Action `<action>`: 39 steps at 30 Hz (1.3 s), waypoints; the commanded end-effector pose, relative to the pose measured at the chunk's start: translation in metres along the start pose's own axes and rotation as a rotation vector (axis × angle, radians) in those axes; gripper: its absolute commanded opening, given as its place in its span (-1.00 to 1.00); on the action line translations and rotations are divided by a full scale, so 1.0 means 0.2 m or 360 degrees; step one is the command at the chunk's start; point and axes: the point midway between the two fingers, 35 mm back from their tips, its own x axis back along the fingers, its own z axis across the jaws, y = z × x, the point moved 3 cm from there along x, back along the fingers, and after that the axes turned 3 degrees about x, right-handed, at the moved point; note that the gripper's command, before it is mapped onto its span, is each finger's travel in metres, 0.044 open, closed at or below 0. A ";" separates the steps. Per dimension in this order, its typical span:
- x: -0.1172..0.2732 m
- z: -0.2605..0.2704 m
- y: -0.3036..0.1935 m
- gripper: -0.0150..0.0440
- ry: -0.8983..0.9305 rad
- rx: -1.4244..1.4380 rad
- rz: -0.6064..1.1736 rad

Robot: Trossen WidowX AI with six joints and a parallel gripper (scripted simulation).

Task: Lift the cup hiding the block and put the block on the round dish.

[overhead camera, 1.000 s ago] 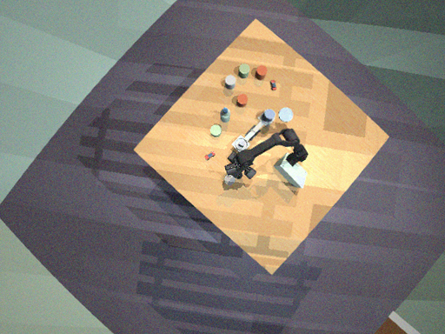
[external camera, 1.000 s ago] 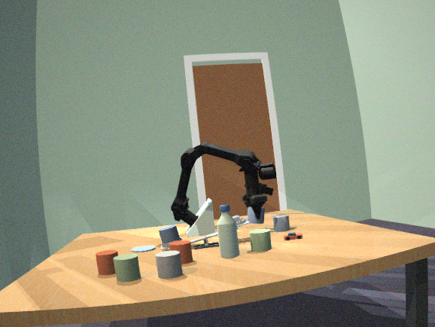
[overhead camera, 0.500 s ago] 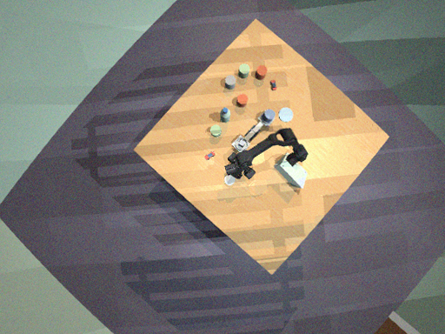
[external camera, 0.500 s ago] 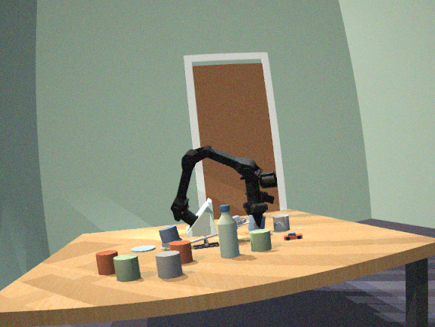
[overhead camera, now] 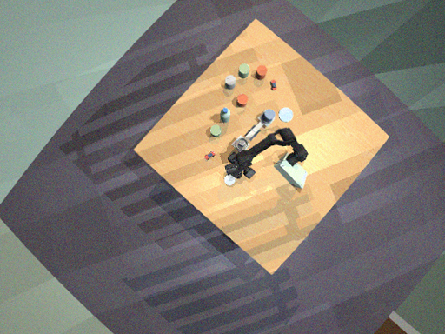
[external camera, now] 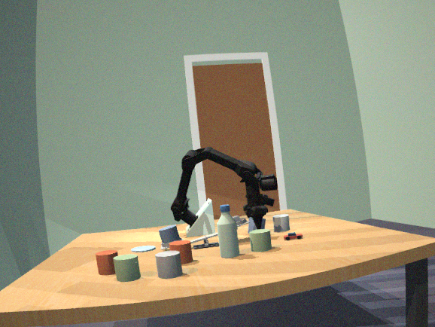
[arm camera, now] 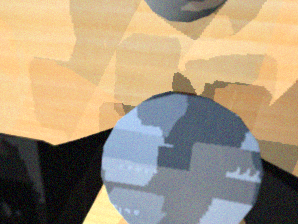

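My gripper [overhead camera: 234, 170] [external camera: 257, 225] [arm camera: 173, 139] is shut on a blue cup [arm camera: 182, 175] [external camera: 251, 224], low near the table beside the balance; whether its hidden base touches is unclear. The other blue cup [overhead camera: 268, 115] [external camera: 169, 235] stands tilted on the balance's low end. The balance beam [overhead camera: 253, 131] [external camera: 203, 238] slopes up to a raised pan [overhead camera: 236, 144], with no cup on it. A small grey shape [overhead camera: 241, 142] sits there, too small to name surely. The round pale-blue dish [overhead camera: 286, 115] [external camera: 143, 249] lies beyond the low end, with no cup above it.
A grey cup [overhead camera: 230, 180] [external camera: 281, 223] [arm camera: 187, 9] stands close to the held cup. A green cup [overhead camera: 215, 130] [external camera: 260, 240], bottle [overhead camera: 225, 115] [external camera: 228, 235] and toy car [overhead camera: 209, 155] [external camera: 293, 236] are nearby. A pale wedge [overhead camera: 293, 173] stands by the arm's base. Several cups stand farther off.
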 end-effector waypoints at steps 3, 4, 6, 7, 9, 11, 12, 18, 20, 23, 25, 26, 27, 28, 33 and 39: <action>0.00 0.00 0.00 0.49 0.0000 -0.0004 -0.0001; 0.00 0.00 0.00 0.58 0.0000 -0.0004 -0.0001; 0.00 0.00 0.00 0.75 0.0000 -0.0004 -0.0001; 0.00 0.00 0.00 0.84 0.0000 -0.0004 -0.0001; 0.06 0.00 0.00 1.00 -0.0001 0.0000 -0.0001; 0.21 0.00 0.01 1.00 -0.0005 0.0009 0.0000; 0.25 0.00 0.01 1.00 -0.0007 0.0012 0.0000; 0.27 0.00 0.01 1.00 -0.0007 0.0012 0.0000; 0.27 0.00 0.01 0.91 -0.0006 0.0005 -0.0004; 0.30 -0.04 -0.01 0.64 0.0006 -0.0095 -0.0065; 0.33 -0.07 -0.02 0.47 0.0017 -0.0181 -0.0113; 0.33 -0.08 -0.02 0.39 0.0020 -0.0219 -0.0119; 0.33 -0.09 -0.03 0.39 0.0022 -0.0257 -0.0124; 0.34 -0.09 -0.03 0.39 0.0023 -0.0292 -0.0123; 0.35 -0.11 -0.05 0.39 0.0029 -0.0536 -0.0115; 0.37 -0.14 -0.09 0.39 0.0036 -0.0869 -0.0104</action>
